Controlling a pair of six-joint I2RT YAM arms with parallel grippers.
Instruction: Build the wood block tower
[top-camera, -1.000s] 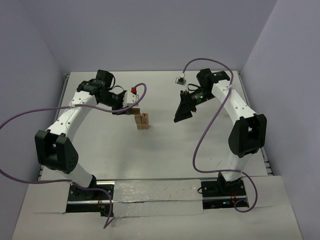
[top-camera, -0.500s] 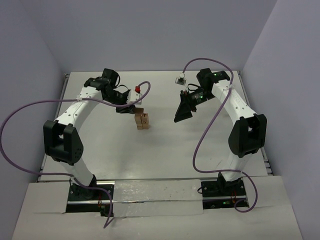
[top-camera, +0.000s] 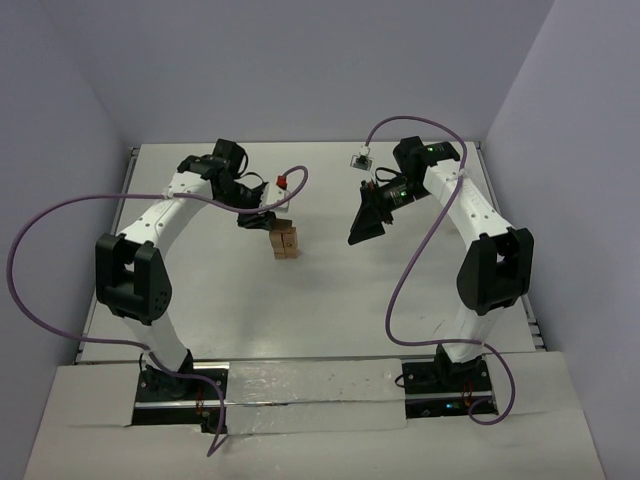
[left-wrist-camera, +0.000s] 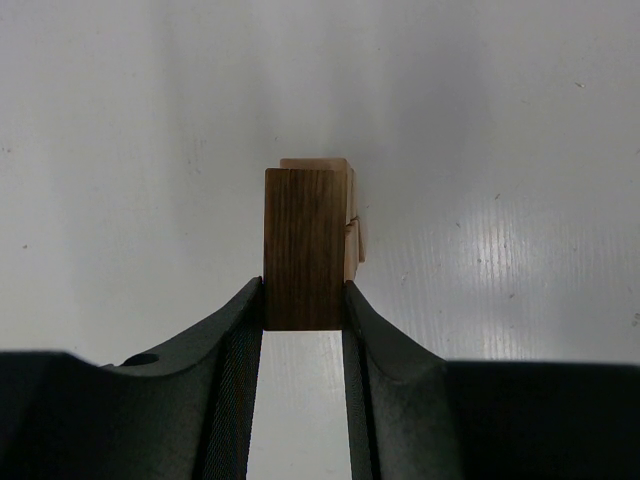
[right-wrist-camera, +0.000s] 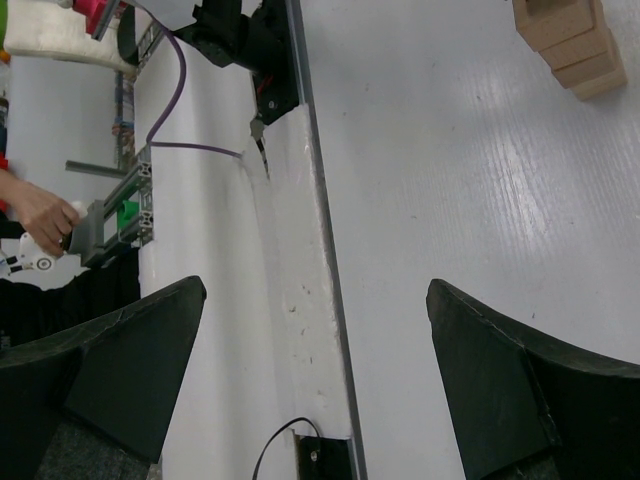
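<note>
Closest to the wrist camera, the left gripper (left-wrist-camera: 303, 296) is clenched on a wood block (left-wrist-camera: 303, 240), squeezing its two sides. Just beyond and below it, the tower (left-wrist-camera: 352, 215) stands on the white table (top-camera: 330, 300), a short stack sitting slightly right of the held piece. Over the last second the left arm (top-camera: 160, 215) has swung in from the tower's left to hang over its top. Placement looks close, though a small sideways correction seems needed first. Farther off, the right gripper (top-camera: 366, 226) stays spread wide, empty and unmoved.
</note>
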